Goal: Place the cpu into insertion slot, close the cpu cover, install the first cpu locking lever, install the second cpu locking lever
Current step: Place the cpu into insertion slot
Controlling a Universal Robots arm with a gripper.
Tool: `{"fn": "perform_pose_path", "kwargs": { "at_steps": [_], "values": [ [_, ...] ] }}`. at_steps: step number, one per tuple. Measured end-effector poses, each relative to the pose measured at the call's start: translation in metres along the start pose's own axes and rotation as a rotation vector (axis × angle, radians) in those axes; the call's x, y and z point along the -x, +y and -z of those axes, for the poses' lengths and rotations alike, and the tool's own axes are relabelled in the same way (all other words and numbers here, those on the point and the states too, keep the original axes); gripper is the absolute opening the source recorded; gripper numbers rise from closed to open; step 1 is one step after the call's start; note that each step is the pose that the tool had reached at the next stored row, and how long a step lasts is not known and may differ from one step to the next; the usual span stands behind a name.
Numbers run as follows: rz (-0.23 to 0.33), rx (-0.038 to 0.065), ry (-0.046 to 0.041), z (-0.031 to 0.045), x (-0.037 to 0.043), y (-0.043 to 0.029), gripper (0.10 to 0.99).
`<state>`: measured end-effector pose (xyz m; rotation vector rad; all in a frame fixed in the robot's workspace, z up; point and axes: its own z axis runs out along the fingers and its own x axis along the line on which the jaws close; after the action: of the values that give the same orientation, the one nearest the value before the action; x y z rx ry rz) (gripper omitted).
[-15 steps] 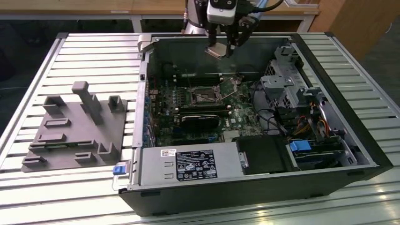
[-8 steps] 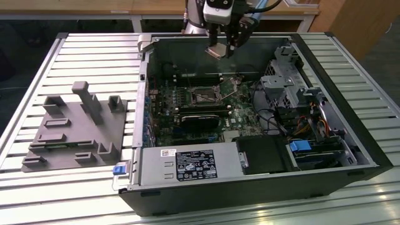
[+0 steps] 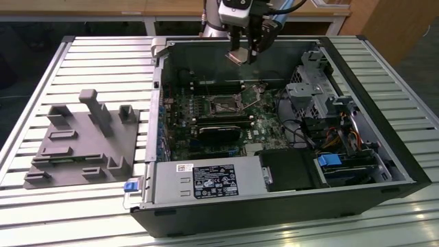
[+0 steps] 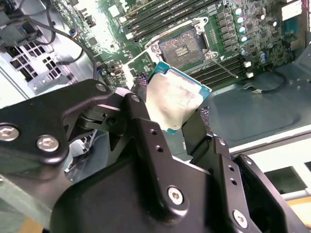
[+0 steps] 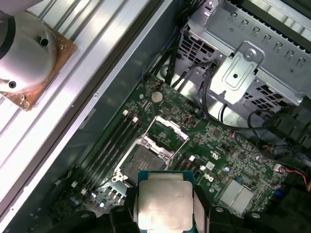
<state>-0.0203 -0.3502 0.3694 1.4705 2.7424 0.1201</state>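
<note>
My gripper hangs over the far end of the open computer case, shut on the cpu, a flat square chip with a silvery top. In both wrist views the cpu sits clamped by its edges between the two black fingers, well above the board. The insertion slot is a dark square socket on the green board, bare and uncovered, below and ahead of the chip. The cpu cover, a thin silver frame, stands swung open at the socket's right edge.
Long black memory slots flank the socket. A black heatsink block lies nearer the front, with the power supply in front of it. A metal drive cage and cables fill the exterior view's right. A grey fixture sits on the slatted table.
</note>
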Motion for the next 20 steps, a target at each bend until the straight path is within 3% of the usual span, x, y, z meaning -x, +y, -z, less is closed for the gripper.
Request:
{"fn": "perform_pose_path", "kwargs": {
  "at_steps": [20],
  "values": [
    [-0.173,0.0,-0.0165,-0.0007,-0.0003,0.0001,0.537]
  ]
}}
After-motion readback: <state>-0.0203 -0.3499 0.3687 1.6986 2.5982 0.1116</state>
